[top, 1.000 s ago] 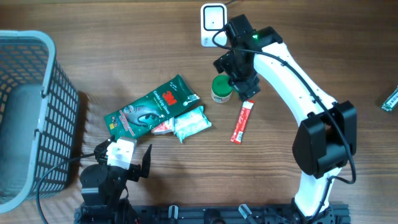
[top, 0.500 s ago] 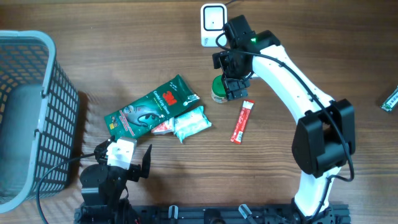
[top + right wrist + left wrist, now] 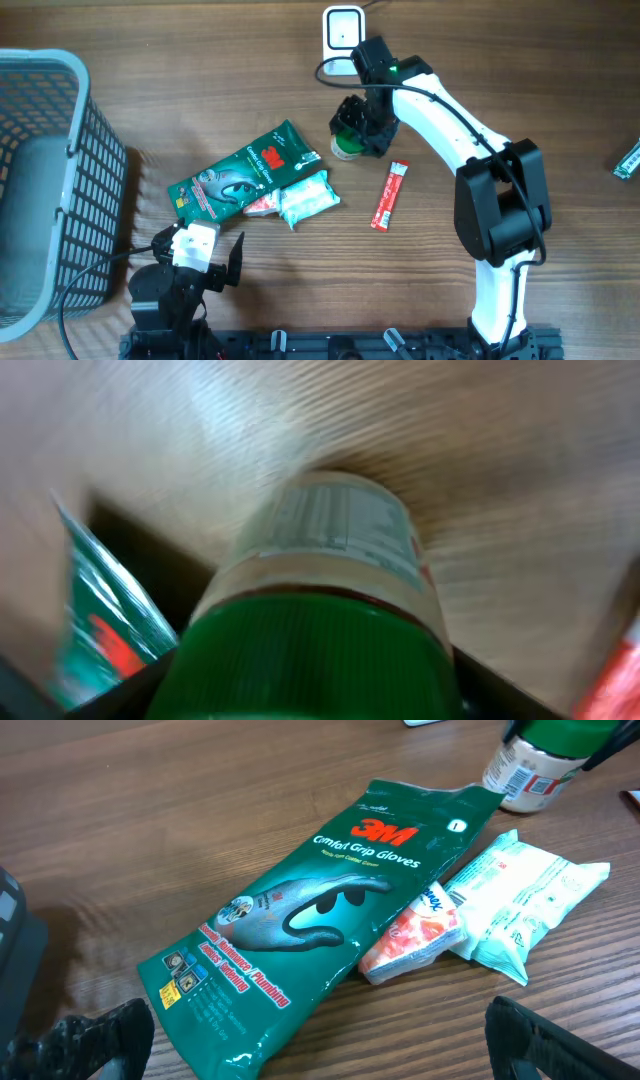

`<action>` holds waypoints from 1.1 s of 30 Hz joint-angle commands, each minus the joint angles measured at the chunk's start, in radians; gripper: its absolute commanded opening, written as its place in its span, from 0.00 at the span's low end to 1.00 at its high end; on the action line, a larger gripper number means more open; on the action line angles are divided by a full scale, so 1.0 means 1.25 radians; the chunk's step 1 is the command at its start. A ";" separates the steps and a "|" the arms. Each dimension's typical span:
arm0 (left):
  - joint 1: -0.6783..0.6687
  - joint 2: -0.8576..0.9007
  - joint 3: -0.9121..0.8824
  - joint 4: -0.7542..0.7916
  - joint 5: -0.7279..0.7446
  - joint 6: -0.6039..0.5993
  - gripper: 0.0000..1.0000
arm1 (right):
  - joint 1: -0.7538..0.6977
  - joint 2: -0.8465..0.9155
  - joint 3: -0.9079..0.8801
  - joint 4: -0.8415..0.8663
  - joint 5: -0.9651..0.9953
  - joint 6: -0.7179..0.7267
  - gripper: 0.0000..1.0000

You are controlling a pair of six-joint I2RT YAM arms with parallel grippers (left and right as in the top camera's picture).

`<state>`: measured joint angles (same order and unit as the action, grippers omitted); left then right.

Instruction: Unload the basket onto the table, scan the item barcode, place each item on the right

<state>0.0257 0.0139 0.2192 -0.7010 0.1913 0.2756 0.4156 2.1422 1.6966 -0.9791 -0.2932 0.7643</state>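
Sitting at the far left of the surface (image 3: 200, 60), a grey mesh basket (image 3: 100, 180) is taking up that whole edge. Just right of it, near the front, the left gripper (image 3: 325, 1050) is idling with its jaws spread wide and nothing between them. Ahead of it a green glove pack (image 3: 245, 172) is lying flat, overlapping a small pink-and-white tissue pack (image 3: 410, 935) and touching a pale teal wipes packet (image 3: 305, 197). Further right, the item being dealt with, a small green-lidded jar (image 3: 330, 530), is standing just beyond the glove pack's far corner. The right gripper (image 3: 362, 125) is reaching down over it with its jaws straddling the lid. The blurred wrist view is not showing whether the jaws are pressing the lid or only flanking it. The jar is looking rigid, light and round, so it is likely to be easy to lift but apt to twist or slip between flat pads. The ribbed lid is probably offering the better hold. Gripping there is also leaving the printed label around the body uncovered, which matters if the barcode is sitting on that label. The white scanner (image 3: 342, 35) is waiting just behind the jar at the far edge, so the carry is looking short, though the label may be needing a turn to face it. Right of the jar a red stick sachet (image 3: 390, 195) is lying apart from everything else. At the far right edge a small packaged object (image 3: 628, 160) is showing only in part.
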 commanded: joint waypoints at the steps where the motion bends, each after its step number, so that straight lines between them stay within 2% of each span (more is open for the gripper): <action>1: 0.004 -0.006 -0.003 0.000 -0.002 0.007 1.00 | -0.004 0.005 0.034 -0.070 0.005 -0.432 0.79; 5: 0.004 -0.006 -0.003 0.000 -0.002 0.007 1.00 | -0.004 0.005 0.045 -0.088 0.006 -0.437 0.82; 6: 0.004 -0.006 -0.003 0.000 -0.002 0.007 1.00 | -0.004 0.005 0.045 -0.089 0.007 -0.418 0.87; 7: 0.004 -0.006 -0.003 0.000 -0.001 0.007 1.00 | -0.004 0.005 0.045 -0.090 0.006 -0.398 0.98; 8: 0.004 -0.006 -0.003 0.000 -0.002 0.007 1.00 | -0.004 0.005 0.045 -0.092 0.006 -0.376 1.00; 15: 0.004 -0.006 -0.003 0.000 -0.002 0.007 1.00 | 0.008 0.005 0.152 -0.205 0.114 -0.273 1.00; 22: 0.004 -0.006 -0.003 0.000 -0.002 0.007 1.00 | 0.060 0.007 0.163 -0.198 0.228 -0.248 1.00; 24: 0.004 -0.006 -0.003 0.000 -0.002 0.007 1.00 | 0.063 0.009 0.162 -0.195 0.278 -0.208 1.00; 33: 0.004 -0.006 -0.003 0.000 -0.002 0.007 1.00 | 0.063 0.068 0.159 -0.154 0.229 -0.195 1.00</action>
<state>0.0257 0.0139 0.2192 -0.7010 0.1917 0.2756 0.4957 2.1517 1.8820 -1.1793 0.0071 0.5011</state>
